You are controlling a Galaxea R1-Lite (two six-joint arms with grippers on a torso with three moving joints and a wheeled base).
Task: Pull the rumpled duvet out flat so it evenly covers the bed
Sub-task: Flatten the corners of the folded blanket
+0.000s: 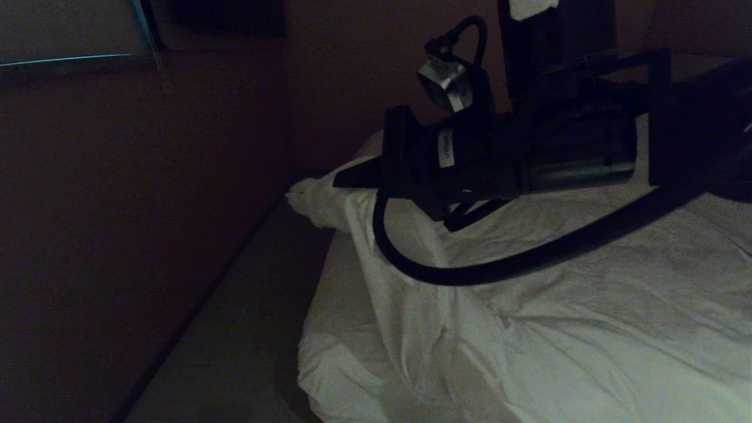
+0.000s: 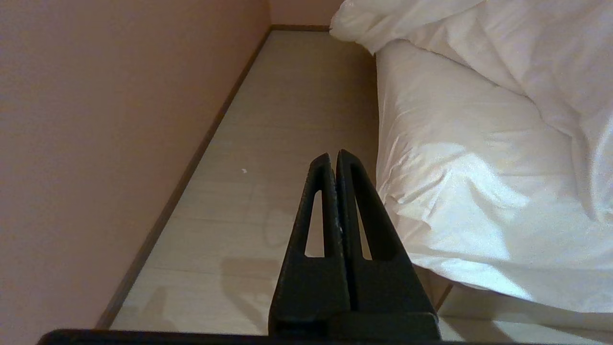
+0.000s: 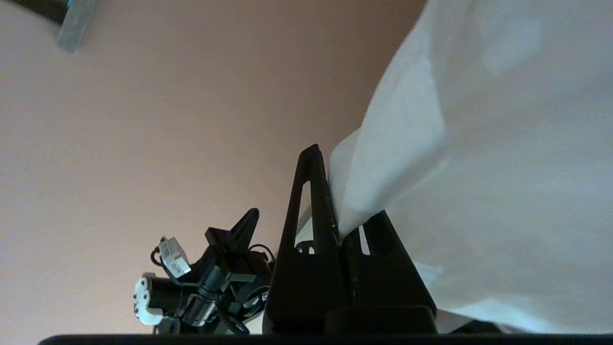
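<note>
The white, creased duvet lies over the bed, and one corner is drawn out past the bed's left edge. My right gripper reaches across from the right and is shut on that corner. In the right wrist view the cloth is pinched in the right gripper and hides one finger. My left gripper is shut and empty. It hangs parked over the floor beside the bed's white side, with the duvet above.
A reddish wall runs along the left, with a narrow strip of pale floor between it and the bed. The right arm's black cable loops low over the duvet. The dark block behind the arm is part of my own arms.
</note>
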